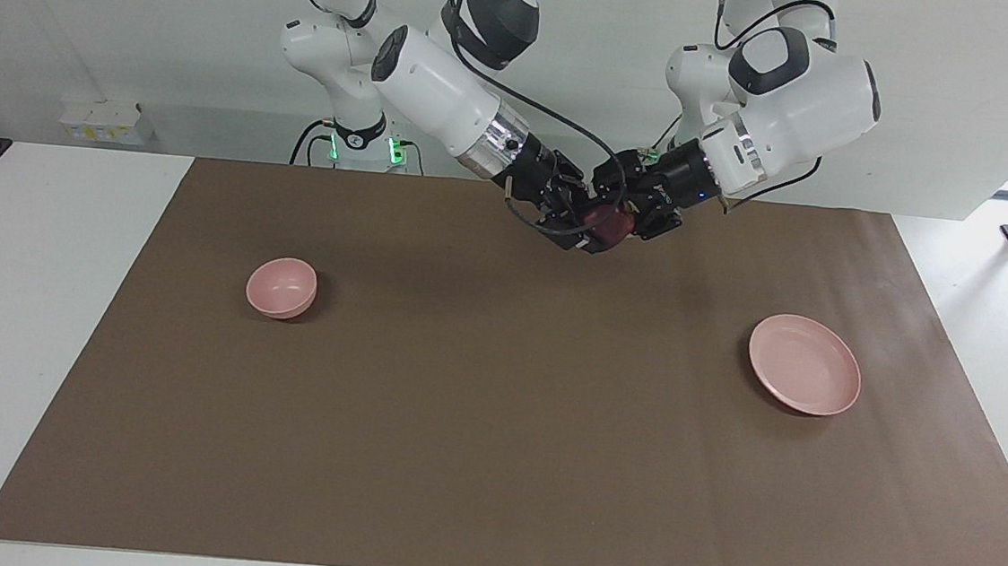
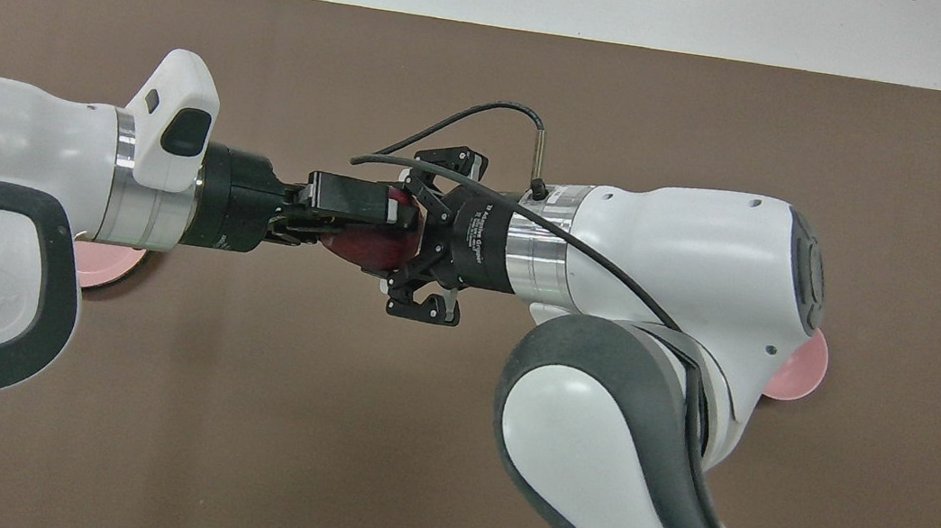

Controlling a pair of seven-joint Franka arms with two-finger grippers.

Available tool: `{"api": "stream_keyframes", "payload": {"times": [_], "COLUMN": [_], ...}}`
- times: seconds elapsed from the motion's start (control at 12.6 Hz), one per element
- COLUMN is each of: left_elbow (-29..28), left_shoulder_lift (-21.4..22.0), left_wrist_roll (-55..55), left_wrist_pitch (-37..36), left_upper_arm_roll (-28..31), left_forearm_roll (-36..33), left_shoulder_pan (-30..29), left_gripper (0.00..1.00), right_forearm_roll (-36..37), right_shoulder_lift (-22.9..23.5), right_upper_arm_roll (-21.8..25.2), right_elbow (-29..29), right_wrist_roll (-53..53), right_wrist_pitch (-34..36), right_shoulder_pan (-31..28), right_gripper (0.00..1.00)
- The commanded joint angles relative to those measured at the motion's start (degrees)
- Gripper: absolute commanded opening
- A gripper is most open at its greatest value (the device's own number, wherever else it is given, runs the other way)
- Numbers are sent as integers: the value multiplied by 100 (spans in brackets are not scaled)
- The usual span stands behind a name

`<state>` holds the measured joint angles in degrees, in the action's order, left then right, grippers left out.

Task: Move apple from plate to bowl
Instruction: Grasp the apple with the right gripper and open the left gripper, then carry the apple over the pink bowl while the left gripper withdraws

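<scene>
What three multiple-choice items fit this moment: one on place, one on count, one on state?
1. Where is the apple?
A. in the deep dish
B. on the flat dish
C. held up in the air

2. How many pink dishes stand on the mat?
A. one
B. two
C. three

3. What is the left hand doing?
A. open, away from the apple
B. letting go of the apple
C. resting on the mat

Key:
1 C: it hangs over the mat, between the left hand and the closing right hand.
2 B: one bowl and one plate.
3 B: its fingers are opening around the apple.
</scene>
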<state>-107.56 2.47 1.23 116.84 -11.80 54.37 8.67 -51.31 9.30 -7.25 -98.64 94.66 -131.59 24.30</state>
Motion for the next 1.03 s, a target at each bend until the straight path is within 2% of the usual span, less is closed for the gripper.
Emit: {"api": "stream_keyframes", "payload": {"times": [0.0,0.24,0.4,0.56,0.71,0.95], "left_elbow": [-19,77,252,315,306,446], "left_shoulder_lift": [175,263,342,473,571,527], "left_wrist_roll": [97,202,482,580,580,501], "left_wrist_pitch": [-327,-933,-1433,-1839,-2234,-2245], "left_upper_arm_roll": [160,178,178,187,178,178], "left_forearm_roll": [21,-477,-1215,-2259,-3175,-4248], "left_shoulder_pan": [-22,-268,-444,-515,-856,-1296], "left_gripper": [100,100,100,100,100,100], "right_forearm_roll": [147,427,813,1637,2106,2466], "right_shoulder_lift": [19,-16,-138,-252,-306,-350], "right_upper_arm_roll": [21,48,66,39,66,154], "right_elbow": [125,125,143,169,204,440], "right_wrist_roll": [-88,-62,-44,-201,-587,-1920], "right_wrist_pitch": [492,941,1117,1337,1504,2196], "right_shoulder_pan": [-223,-469,-619,-821,-848,-1198], "right_gripper": [0,0,0,0,0,0]}}
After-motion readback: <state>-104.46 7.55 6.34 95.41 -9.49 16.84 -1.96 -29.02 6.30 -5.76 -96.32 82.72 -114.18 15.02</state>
